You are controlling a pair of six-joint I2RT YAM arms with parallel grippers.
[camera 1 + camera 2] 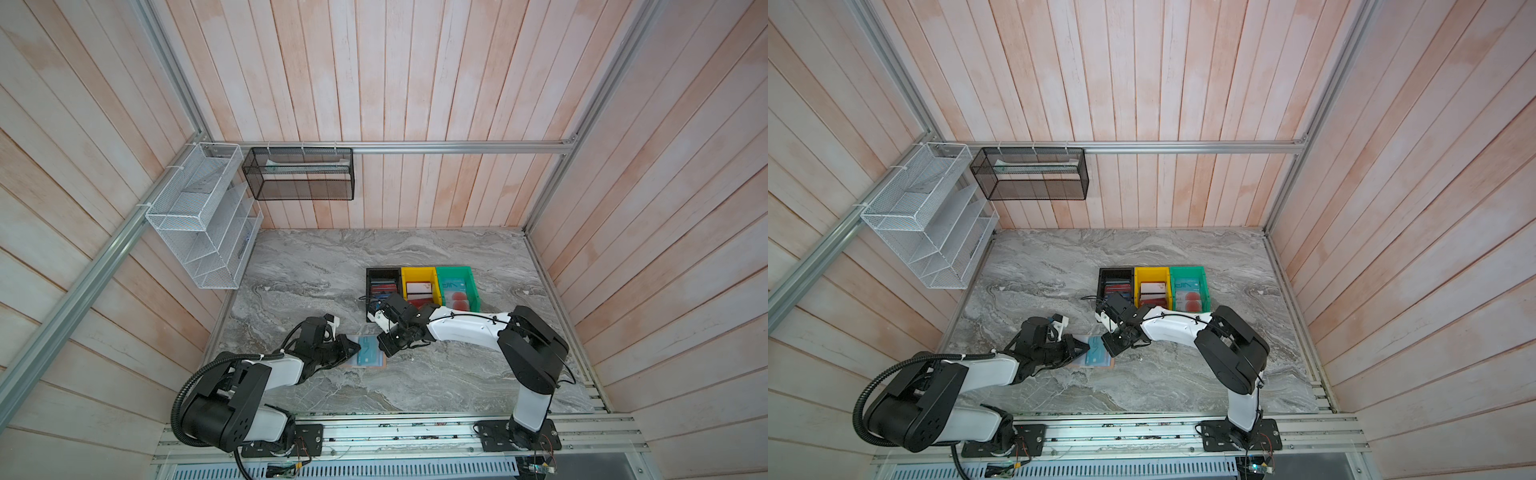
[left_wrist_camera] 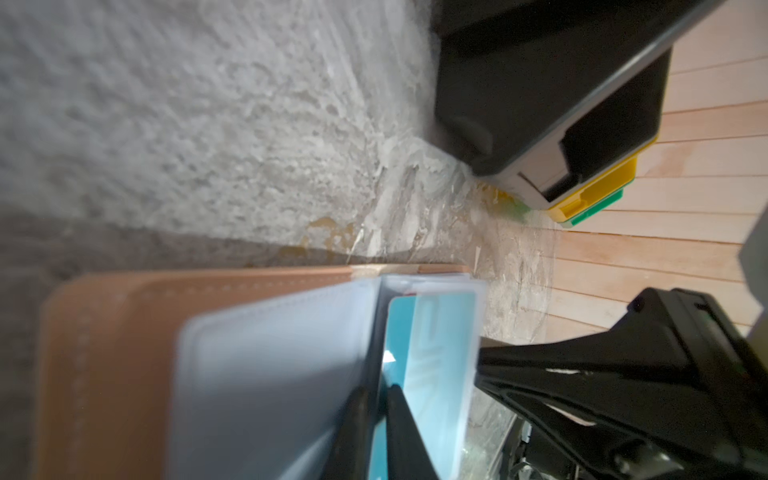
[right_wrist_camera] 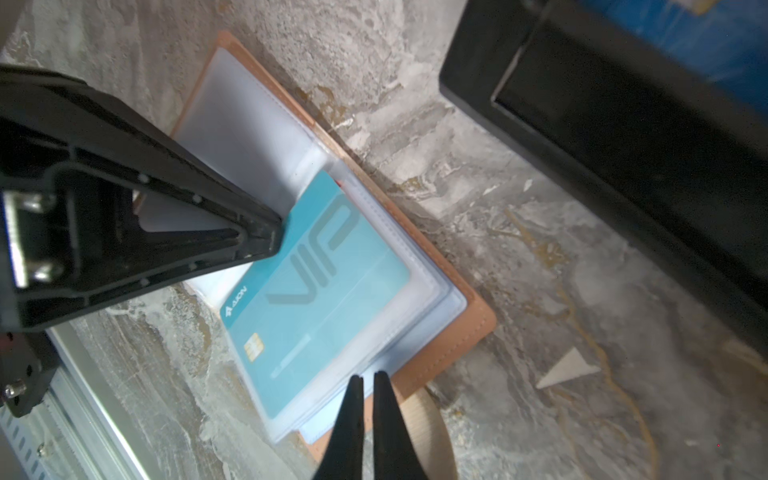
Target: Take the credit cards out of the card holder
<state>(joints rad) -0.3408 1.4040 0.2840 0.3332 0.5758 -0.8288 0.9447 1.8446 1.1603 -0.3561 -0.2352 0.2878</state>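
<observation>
Card holder open flat on table, near black bin, on robot side. Teal VIP card on top, partly in sleeve. Your left gripper: narrow slit, at card's edge, can't tell if it grips. Your right gripper: pinched together, tips at sleeve edge. Yellow bin touches black bin, green bin beyond. Your right wrist covers black bin's front in both top views.

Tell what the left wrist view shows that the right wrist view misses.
Left wrist only: yellow bin and green bin edges, plank wall. Right wrist only: VIP print and chip on the teal card, the tan tab. Both: open card holder, teal card, black bin, marble table.
</observation>
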